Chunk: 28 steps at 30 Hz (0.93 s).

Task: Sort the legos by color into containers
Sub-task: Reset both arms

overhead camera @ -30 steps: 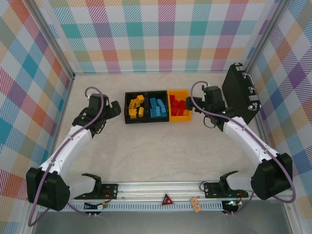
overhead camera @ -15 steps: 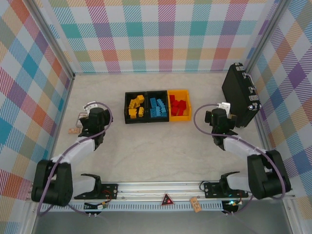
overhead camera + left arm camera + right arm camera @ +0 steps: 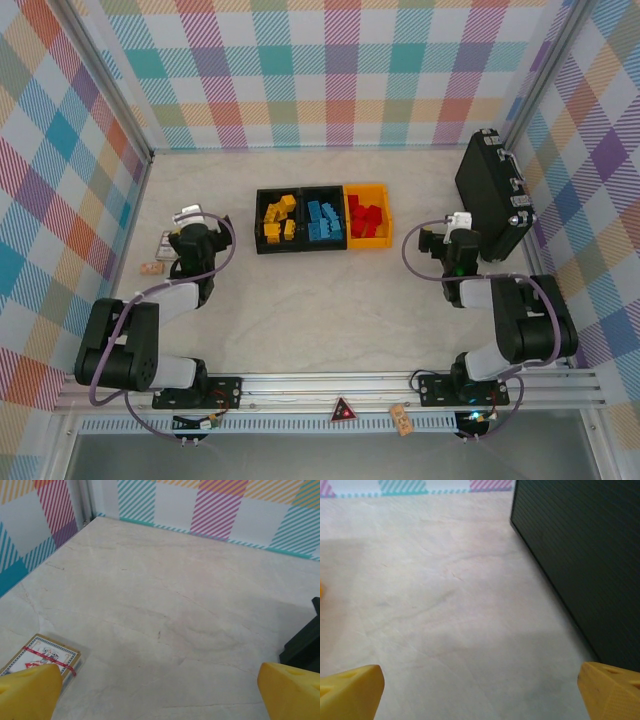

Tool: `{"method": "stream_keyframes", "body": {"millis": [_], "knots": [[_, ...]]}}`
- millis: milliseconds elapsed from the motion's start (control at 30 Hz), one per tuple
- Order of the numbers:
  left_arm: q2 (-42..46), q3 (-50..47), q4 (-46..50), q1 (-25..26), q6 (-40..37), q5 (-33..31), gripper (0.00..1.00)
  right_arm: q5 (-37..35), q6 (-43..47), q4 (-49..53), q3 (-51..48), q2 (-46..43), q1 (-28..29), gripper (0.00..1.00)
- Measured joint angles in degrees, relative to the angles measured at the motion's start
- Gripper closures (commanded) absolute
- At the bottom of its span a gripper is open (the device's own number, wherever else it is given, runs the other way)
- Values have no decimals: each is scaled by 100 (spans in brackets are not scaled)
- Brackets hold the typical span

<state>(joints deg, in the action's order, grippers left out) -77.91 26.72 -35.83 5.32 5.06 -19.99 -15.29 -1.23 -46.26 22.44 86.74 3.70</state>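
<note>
Top external view: three bins sit touching in a row at the middle of the tabletop (image 3: 330,300). The left black bin (image 3: 259,215) holds the yellow bricks (image 3: 280,218), the middle black bin (image 3: 322,191) holds the blue bricks (image 3: 322,220), and the yellow-orange bin (image 3: 369,189) holds the red bricks (image 3: 366,220). Both arms are folded low, one on each side of the row.

In the left wrist view the left fingers (image 3: 30,692) stand wide apart and hold nothing, with a banded deck of cards (image 3: 42,655) just beside the left tip. In the right wrist view the right fingers (image 3: 350,692) are equally wide and empty, with a black hard case (image 3: 580,560) near on their right.
</note>
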Motion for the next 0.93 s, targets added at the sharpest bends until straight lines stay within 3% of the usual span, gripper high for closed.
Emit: {"method": "stream_keyframes", "body": {"millis": [133, 233, 433, 933], "knots": [[297, -17, 498, 0, -114, 44, 0, 243, 0, -142, -37, 127, -46, 1], [361, -457, -37, 0, -153, 2, 0, 354, 0, -179, -37, 131, -44, 1], [-1246, -605, -981, 7, -321, 256, 1, 431, 0, -216, -37, 131, -44, 1], [-1329, -507, -1305, 17, -431, 299, 1, 595, -4, -214, -35, 131, -114, 1]]}}
